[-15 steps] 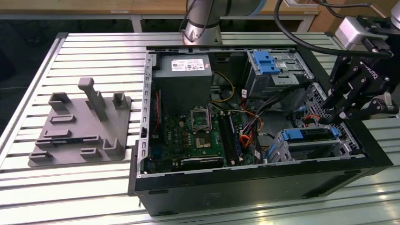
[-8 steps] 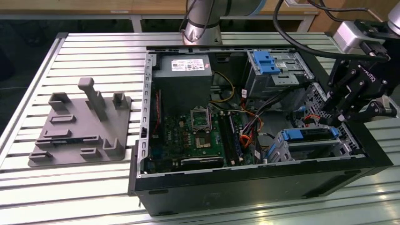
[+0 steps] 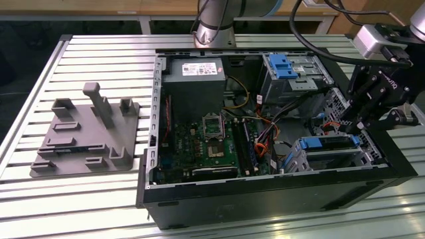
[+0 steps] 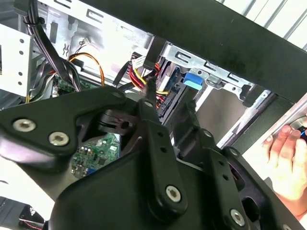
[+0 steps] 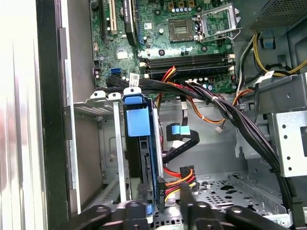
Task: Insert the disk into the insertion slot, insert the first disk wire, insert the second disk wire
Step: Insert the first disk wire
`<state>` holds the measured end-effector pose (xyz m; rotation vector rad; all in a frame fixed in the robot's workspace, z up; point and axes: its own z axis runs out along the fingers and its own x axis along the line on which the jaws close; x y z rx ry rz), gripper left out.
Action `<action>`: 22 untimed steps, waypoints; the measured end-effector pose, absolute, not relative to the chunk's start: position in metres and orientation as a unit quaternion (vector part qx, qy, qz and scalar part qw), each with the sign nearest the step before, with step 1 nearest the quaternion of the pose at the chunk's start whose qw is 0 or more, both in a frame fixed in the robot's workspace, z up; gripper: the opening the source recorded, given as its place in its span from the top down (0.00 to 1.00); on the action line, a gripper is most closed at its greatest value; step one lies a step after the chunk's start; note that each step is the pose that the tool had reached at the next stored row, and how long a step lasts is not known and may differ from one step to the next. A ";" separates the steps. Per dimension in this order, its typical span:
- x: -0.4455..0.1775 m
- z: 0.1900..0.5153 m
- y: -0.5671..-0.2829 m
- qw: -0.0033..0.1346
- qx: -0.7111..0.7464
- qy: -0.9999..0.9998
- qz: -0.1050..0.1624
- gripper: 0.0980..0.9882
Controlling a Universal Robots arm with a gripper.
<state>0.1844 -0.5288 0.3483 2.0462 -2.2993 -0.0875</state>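
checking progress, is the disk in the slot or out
In: in the first wrist view the disk sits inside the slot, its blue carrier between the metal walls.

Gripper [image 4: 169,104]: my fingers [image 4: 156,139] stand apart. Just ahead of the tips I note a bundle of red, yellow and black wires [image 4: 138,74]. Beside it, the disk [image 4: 192,79] shows its blue carrier edge, seated in the insertion slot [image 4: 218,72]. A person's hand [image 4: 288,143] lies off to my flank, beyond the case wall [image 4: 230,38].

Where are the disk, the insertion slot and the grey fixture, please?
the disk [image 5: 138,122]: first wrist view, blue carrier front.
the insertion slot [image 5: 116,148]: first wrist view, metal side wall.
the grey fixture [image 3: 85,134]: exterior view, flat base.
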 end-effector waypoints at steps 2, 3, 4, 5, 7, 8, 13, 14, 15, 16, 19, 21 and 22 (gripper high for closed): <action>0.185 0.348 -0.529 0.032 0.664 -0.746 -0.028 0.73; 0.185 0.348 -0.529 0.033 0.664 -0.746 -0.028 0.73; 0.185 0.347 -0.529 0.033 0.664 -0.746 -0.028 0.81; 0.185 0.347 -0.529 0.033 0.664 -0.746 -0.028 0.81; 0.185 0.347 -0.529 0.034 0.664 -0.746 -0.028 0.81; 0.185 0.346 -0.529 0.034 0.664 -0.746 -0.028 0.81; 0.185 0.346 -0.529 0.036 0.664 -0.746 -0.028 0.81; 0.185 0.345 -0.529 0.036 0.664 -0.746 -0.028 0.81; 0.185 0.345 -0.529 0.036 0.664 -0.746 -0.029 0.82; 0.185 0.345 -0.529 0.037 0.664 -0.746 -0.029 0.82; 0.185 0.344 -0.529 0.038 0.664 -0.746 -0.030 0.93; 0.185 0.343 -0.529 0.038 0.664 -0.746 -0.030 0.93; 0.185 0.343 -0.529 0.038 0.664 -0.746 -0.030 0.93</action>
